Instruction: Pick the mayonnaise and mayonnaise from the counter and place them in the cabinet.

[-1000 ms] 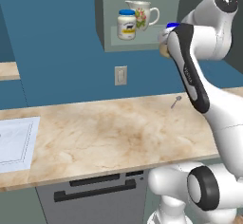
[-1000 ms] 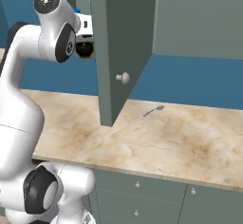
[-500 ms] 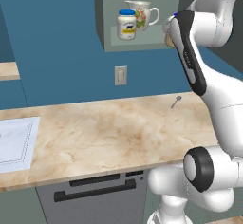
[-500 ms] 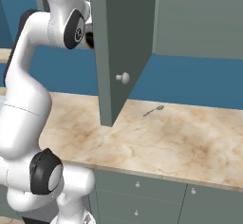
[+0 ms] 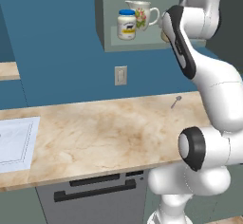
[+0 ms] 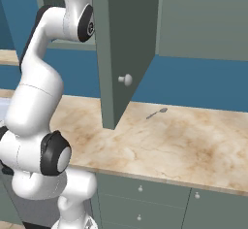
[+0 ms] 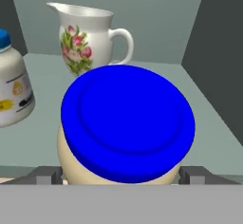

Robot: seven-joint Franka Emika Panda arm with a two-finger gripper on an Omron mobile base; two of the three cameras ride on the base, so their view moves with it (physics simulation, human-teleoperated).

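My gripper [image 7: 121,175] is shut on a cream mayonnaise jar with a deep blue lid [image 7: 128,123]; its fingers [image 7: 47,174] press on both sides of the jar's body. The jar hangs at the front of the grey-green cabinet's shelf floor [image 7: 209,118]. A cream sliver of this jar [image 5: 163,36] shows past my forearm in the left base view. The other mayonnaise, white with a pale blue lid [image 5: 126,24] [image 7: 12,88], stands upright on the shelf, to the left of the held one. The beige counter [image 5: 104,133] [image 6: 184,140] lies below.
A white floral pitcher [image 7: 90,40] [image 5: 142,14] stands at the back of the shelf behind both jars. The cabinet door [image 6: 121,53] hangs open with its knob [image 6: 125,79] facing out. A spoon [image 5: 175,102] [image 6: 157,112] and a white sheet [image 5: 14,142] lie on the counter.
The arm has risen and reached further toward the cabinet opening with the jar. The blue lid that showed beside the forearm in the left base view is now behind it.
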